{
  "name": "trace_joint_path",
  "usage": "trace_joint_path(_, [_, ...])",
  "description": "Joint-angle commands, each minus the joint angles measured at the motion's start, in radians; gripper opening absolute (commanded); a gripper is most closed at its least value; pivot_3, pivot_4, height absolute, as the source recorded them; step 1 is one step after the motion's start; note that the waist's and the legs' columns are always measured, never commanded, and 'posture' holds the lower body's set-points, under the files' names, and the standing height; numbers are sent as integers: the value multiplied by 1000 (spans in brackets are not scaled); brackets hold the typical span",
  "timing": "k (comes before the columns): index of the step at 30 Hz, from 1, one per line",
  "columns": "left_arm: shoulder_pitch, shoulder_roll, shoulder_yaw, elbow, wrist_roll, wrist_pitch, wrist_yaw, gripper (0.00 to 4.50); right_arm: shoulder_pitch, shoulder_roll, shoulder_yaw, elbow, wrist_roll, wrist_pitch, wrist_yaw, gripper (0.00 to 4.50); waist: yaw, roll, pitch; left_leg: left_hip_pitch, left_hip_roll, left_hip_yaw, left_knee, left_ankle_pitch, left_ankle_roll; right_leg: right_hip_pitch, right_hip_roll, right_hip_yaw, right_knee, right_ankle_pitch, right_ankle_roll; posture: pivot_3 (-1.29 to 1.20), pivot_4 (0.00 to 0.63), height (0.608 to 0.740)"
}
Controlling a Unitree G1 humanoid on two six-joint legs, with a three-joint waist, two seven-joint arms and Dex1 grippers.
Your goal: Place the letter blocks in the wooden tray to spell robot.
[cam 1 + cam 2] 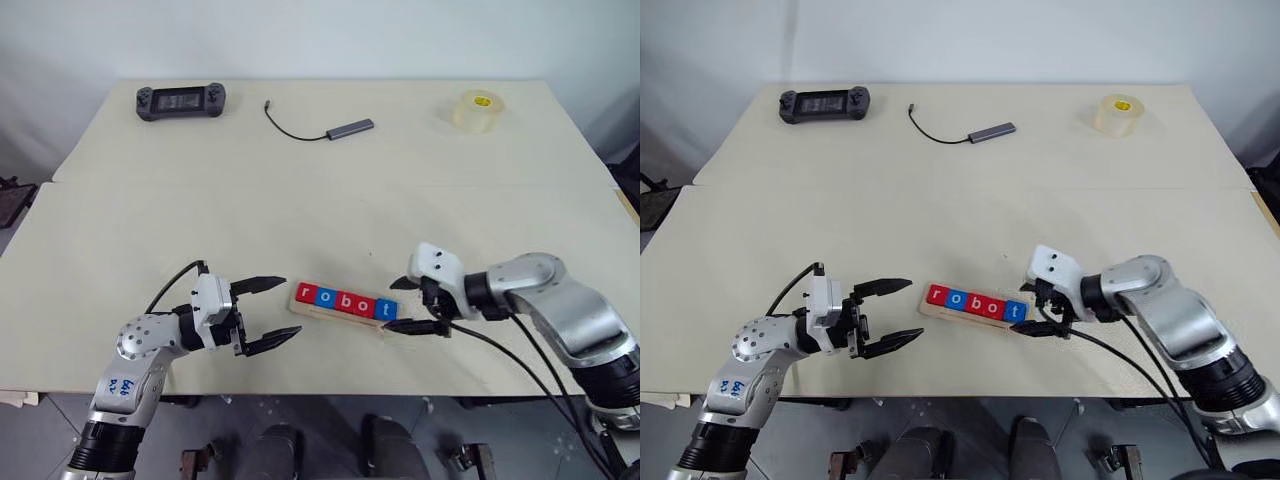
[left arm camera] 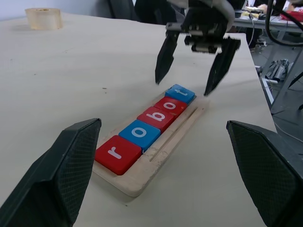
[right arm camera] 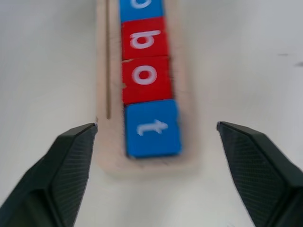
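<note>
Letter blocks (image 1: 346, 302) spelling "robot" fill the wooden tray (image 2: 156, 158), flanked by the spread, empty left gripper (image 1: 264, 315) and right gripper (image 1: 411, 304); only withdrawal apparently remains.

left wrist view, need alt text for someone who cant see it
Five letter blocks lie in a row in the wooden tray on a pale table, spelling robot in red, blue, red, red, blue. The right gripper hangs open over the t end, holding nothing, and the left gripper stands open near the r end. A roll of tape sits far off.
</note>
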State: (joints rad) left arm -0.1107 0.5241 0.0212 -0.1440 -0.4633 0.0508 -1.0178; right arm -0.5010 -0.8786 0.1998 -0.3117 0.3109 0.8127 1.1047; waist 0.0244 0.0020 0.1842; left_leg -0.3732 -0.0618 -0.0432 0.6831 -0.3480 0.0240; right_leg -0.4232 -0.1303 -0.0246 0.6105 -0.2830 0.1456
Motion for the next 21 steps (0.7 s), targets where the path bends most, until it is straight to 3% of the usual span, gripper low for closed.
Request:
trace_joint_path(1, [-9,-2,14,-11,-2,-20,1,4500,49,-40,-103,-41,55,-20,19,4143,1,0,0,0,0,0,0,0,0,0,0,0,0,0,0,0,150,740])
trace_joint_path(2, [-12,-2,14,-8,-2,-21,0,4500,71,-45,-118,-49,64,-37,26,4143,0,0,0,0,0,0,0,0,0,0,0,0,0,0,0,0,150,740])
trace_joint_path(5, [-16,-1,13,-2,-2,-23,-4,4500,110,-36,-142,-60,81,-62,18,3233,-1,0,0,0,0,0,0,0,0,0,0,0,0,0,0,0,150,740])
trace_joint_path(14, [-35,4,10,7,-1,-18,-14,4500,68,56,-55,75,-39,-210,-92,40,-4,0,0,1,0,1,0,0,0,0,1,1,1,0,0,0,150,740])
trace_joint_path(21, [-17,13,21,-11,-4,-12,-9,4500,45,100,13,87,-76,-229,-89,12,-4,0,0,1,1,1,0,0,0,0,1,1,1,0,0,0,150,740])
